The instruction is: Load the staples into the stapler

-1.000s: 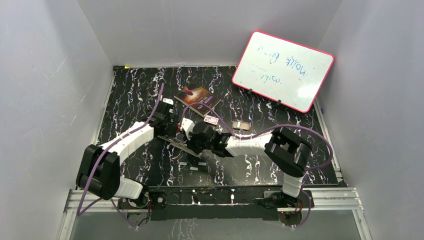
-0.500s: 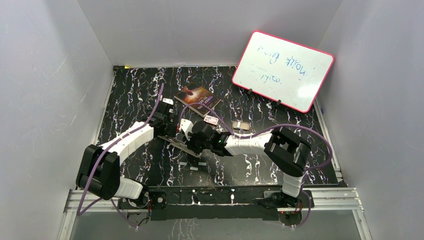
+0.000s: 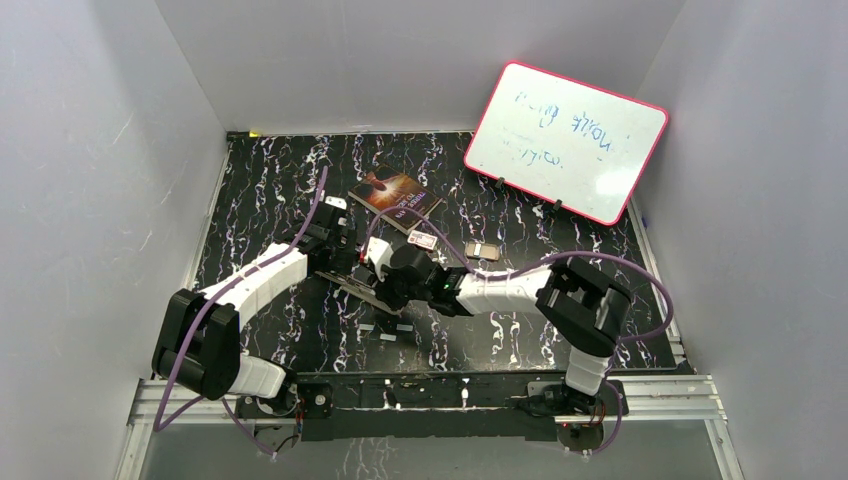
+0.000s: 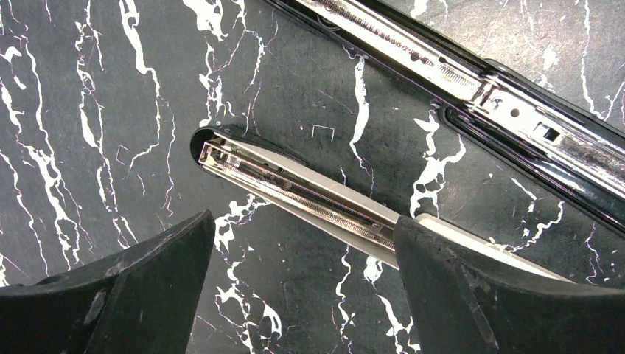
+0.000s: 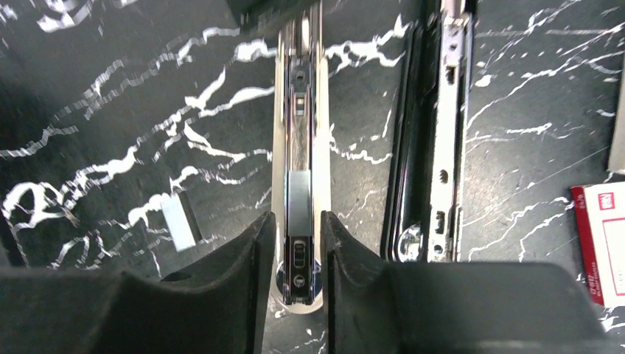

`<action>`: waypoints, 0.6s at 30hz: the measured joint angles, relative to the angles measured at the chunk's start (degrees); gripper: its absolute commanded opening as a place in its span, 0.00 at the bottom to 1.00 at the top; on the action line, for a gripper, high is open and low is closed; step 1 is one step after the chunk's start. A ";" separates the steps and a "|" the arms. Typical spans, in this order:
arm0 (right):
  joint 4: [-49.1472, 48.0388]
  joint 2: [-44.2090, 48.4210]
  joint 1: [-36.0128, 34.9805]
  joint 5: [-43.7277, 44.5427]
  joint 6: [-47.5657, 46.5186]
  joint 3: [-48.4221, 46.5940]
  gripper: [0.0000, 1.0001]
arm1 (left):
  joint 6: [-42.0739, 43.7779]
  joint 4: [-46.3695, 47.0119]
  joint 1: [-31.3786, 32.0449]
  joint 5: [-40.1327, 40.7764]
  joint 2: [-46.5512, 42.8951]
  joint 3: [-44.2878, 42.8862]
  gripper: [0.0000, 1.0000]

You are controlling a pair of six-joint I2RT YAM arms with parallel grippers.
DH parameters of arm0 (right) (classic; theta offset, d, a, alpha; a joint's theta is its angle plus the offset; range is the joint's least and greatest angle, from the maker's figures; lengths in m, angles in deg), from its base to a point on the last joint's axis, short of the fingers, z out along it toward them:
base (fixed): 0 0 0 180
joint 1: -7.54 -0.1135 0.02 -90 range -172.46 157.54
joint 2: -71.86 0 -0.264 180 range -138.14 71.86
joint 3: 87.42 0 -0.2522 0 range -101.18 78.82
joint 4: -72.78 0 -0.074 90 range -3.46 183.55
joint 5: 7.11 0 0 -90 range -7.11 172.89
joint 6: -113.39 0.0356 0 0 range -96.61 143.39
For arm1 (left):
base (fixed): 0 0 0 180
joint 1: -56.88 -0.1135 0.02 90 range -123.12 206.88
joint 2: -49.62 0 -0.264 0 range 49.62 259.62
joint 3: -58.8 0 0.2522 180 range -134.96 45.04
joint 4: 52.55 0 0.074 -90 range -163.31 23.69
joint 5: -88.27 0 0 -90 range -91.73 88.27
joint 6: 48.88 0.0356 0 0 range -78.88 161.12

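While the left fingers (image 4: 110, 295) are gaping wide over the opened stapler (image 4: 295, 193) on the tabletop (image 4: 88, 110), the right fingers (image 5: 228, 287) are flanking its chrome rail (image 5: 298, 110) closely; grip unclear.

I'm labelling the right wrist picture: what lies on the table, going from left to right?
Loose staple strip → open chrome staple channel → black stapler half with its chrome rail → white-and-red staple box at the right edge.

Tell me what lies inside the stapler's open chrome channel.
A short silver-grey strip of staples lies in the chrome channel, between the right gripper's parted fingers. The channel's far end is hidden under a dark part at the picture's top.
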 measured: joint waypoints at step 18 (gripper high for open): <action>-6.40 -4.85 1.60 -1.64 2.73 -2.51 0.28 | 0.00 0.00 0.15 0.07 0.00 0.00 0.91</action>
